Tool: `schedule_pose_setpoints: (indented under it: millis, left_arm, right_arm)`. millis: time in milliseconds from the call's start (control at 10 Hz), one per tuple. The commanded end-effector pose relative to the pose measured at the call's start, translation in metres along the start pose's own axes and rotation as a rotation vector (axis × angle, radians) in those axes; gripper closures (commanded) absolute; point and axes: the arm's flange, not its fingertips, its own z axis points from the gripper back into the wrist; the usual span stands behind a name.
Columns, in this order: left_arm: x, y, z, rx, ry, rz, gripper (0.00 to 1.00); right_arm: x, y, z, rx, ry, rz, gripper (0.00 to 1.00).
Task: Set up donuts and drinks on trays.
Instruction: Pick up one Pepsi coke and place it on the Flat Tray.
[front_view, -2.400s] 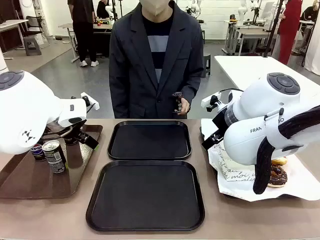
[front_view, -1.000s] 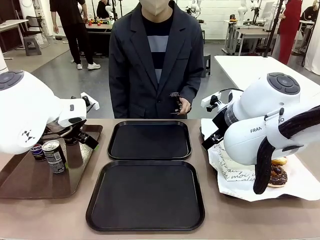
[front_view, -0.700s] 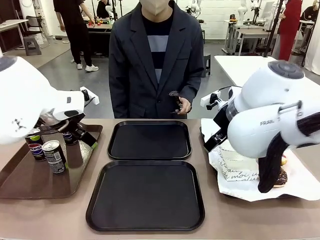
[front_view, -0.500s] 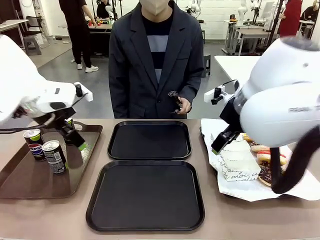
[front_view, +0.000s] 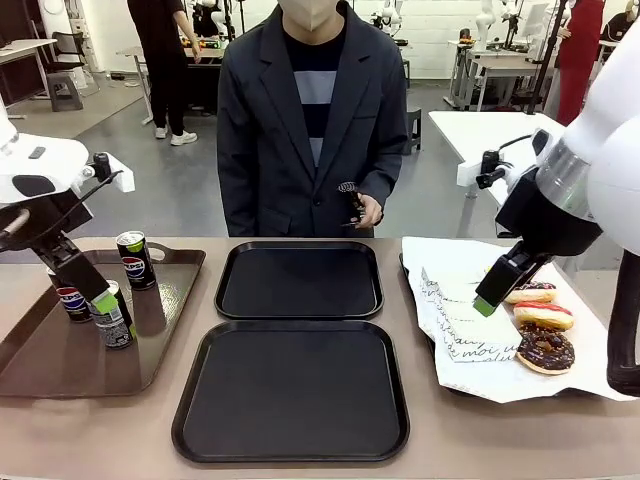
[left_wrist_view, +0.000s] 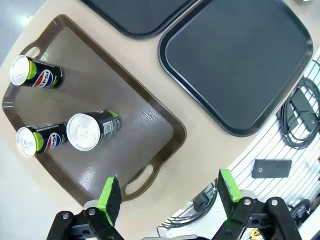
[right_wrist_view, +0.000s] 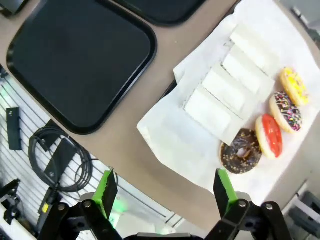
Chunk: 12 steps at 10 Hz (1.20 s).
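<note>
Both claws gape wide and hold nothing on my feeds: left gripper (left_wrist_view: 169, 196) hovers over the handle end of the brown tray (left_wrist_view: 135, 100), where three drink cans (left_wrist_view: 92, 129) stand upright; right gripper (right_wrist_view: 165, 191) hangs over the table (right_wrist_view: 150, 95) edge by the white paper sheet (right_wrist_view: 170, 135). Four donuts (right_wrist_view: 241, 152) lie in a row on that sheet beside paper sleeves (right_wrist_view: 220, 95), with the two black trays (front_view: 298, 282) in the middle between the arms

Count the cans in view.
3, all on the brown tray: a Pepsi can and the black-silver can side by side, a second Pepsi can apart near the far rim. None looks hidden.
</note>
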Motion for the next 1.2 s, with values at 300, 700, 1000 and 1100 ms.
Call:
schedule_pose_setpoints:
  millis: [300, 700, 1000, 1100]
  left_arm:
    - [0.000, 0.018, 0.002, -0.187, -0.130, 0.051, 0.00]
    - [-0.051, 0.100, 0.013, -0.901, -0.431, 0.255, 0.00]
    - [-0.089, 0.161, 0.006, -1.006, -0.491, 0.414, 0.00]
    - [-0.105, 0.179, 0.000, -1.020, -0.526, 0.482, 0.00]
  right_arm:
    - [0.003, 0.004, -0.004, -0.007, 0.006, 0.011, 0.00]
    - [-0.062, -0.113, -0.008, 0.623, -0.250, -0.357, 0.00]
    - [-0.135, -0.190, -0.023, 0.812, -0.364, -0.621, 0.00]
    - [-0.162, -0.210, -0.028, 0.868, -0.402, -0.677, 0.00]
